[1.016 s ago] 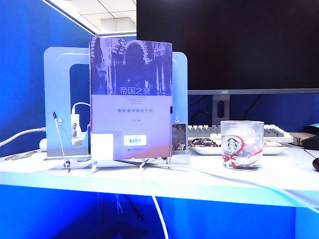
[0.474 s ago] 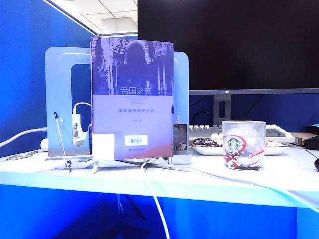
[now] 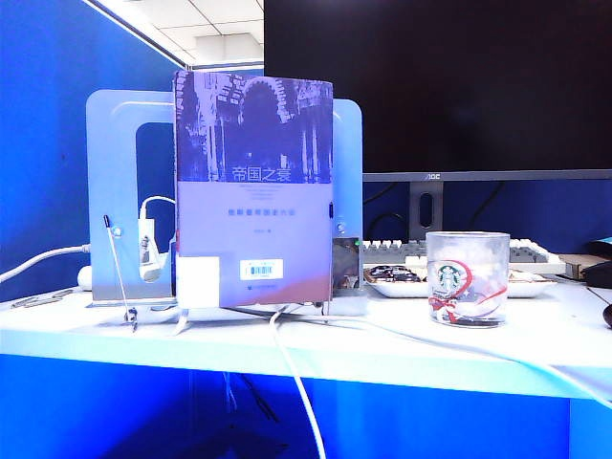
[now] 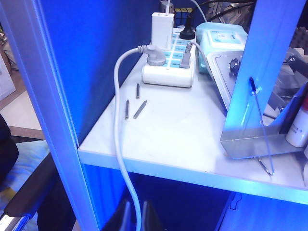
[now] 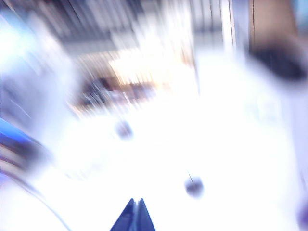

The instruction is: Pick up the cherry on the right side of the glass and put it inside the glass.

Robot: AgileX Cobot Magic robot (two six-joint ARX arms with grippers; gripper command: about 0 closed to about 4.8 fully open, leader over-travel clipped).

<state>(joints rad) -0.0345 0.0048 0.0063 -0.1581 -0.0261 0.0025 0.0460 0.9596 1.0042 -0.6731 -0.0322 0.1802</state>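
We see the right gripper clenched empty above the blurred cherry. Left gripper clenched in front of the shelf; glass untouched.

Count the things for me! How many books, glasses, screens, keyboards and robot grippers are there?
book: 1
glass: 1
monitor: 1
keyboard: 1
grippers: 2 (left gripper low, in front of the desk edge; right gripper over the white desk top, fingers together)
Total: 6
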